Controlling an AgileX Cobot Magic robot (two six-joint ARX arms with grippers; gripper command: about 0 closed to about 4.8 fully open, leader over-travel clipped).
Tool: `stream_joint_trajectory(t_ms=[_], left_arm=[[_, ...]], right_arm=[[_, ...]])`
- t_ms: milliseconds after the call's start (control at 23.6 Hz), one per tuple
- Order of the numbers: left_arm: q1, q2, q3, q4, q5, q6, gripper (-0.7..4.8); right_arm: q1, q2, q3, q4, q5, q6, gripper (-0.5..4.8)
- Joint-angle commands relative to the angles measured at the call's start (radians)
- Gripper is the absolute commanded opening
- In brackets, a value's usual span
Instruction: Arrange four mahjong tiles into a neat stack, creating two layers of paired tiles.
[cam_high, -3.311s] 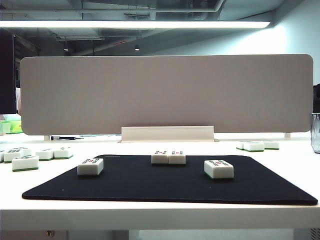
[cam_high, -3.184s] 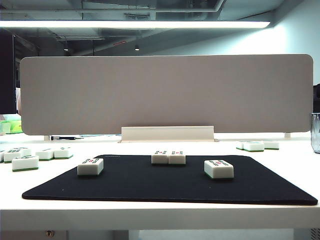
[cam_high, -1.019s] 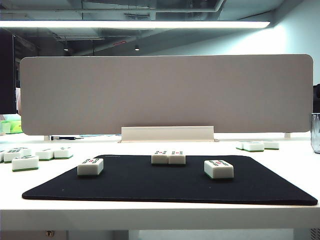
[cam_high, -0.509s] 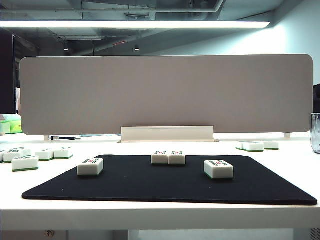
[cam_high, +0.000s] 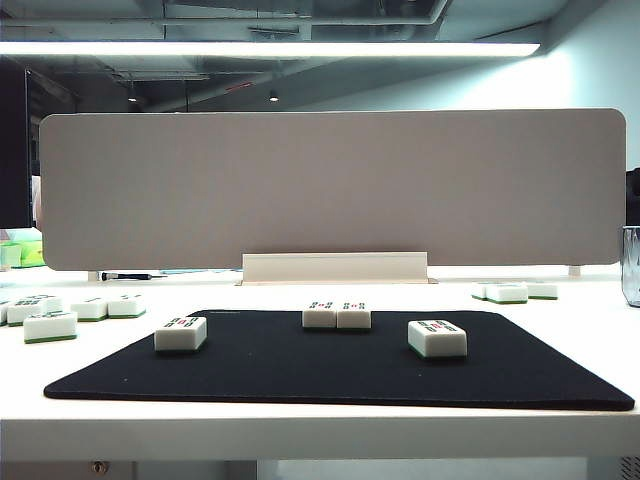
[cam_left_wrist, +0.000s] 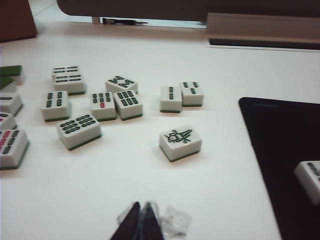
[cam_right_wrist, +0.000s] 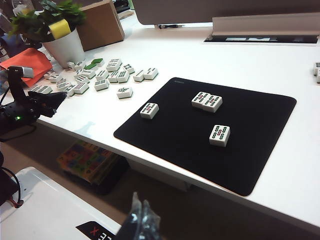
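Observation:
Four mahjong tiles lie face up on the black mat (cam_high: 300, 375). One tile (cam_high: 180, 333) is on its left, a touching pair (cam_high: 337, 316) at the back middle, and one tile (cam_high: 437, 338) on the right. The right wrist view shows the same tiles: the left tile (cam_right_wrist: 149, 110), the pair (cam_right_wrist: 207, 101) and the right tile (cam_right_wrist: 220, 135). My right gripper (cam_right_wrist: 140, 206) is shut and empty, off the table's front edge and well short of the mat (cam_right_wrist: 260, 150). My left gripper (cam_left_wrist: 141, 212) is shut and empty over bare white table, left of the mat (cam_left_wrist: 280, 150). Neither gripper shows in the exterior view.
Several loose tiles (cam_left_wrist: 120, 100) lie on the white table left of the mat (cam_high: 50, 325). More tiles (cam_high: 515, 292) sit at the back right. A grey partition board (cam_high: 335, 185) closes the back. A potted plant (cam_right_wrist: 60, 35) and a cardboard box (cam_right_wrist: 100, 22) stand far left.

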Motion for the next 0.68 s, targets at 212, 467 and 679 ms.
stream_joint_trajectory(t_ms=[212, 467, 679], left_arm=[[0.0, 0.001, 0.096, -0.033, 0.118, -0.037, -0.06], [0.0, 0.051, 0.284, -0.076, 0.149, -0.033, -0.06], [0.0, 0.232, 0.454, -0.077, 0.226, 0.025, -0.06]], right_arm=[[0.0, -0.011, 0.001, -0.008, -0.002, 0.0, -0.01], [0.0, -0.011, 0.001, -0.016, -0.002, 0.0, -0.01], [0.0, -0.011, 0.001, -0.014, -0.001, 0.0, -0.01]])
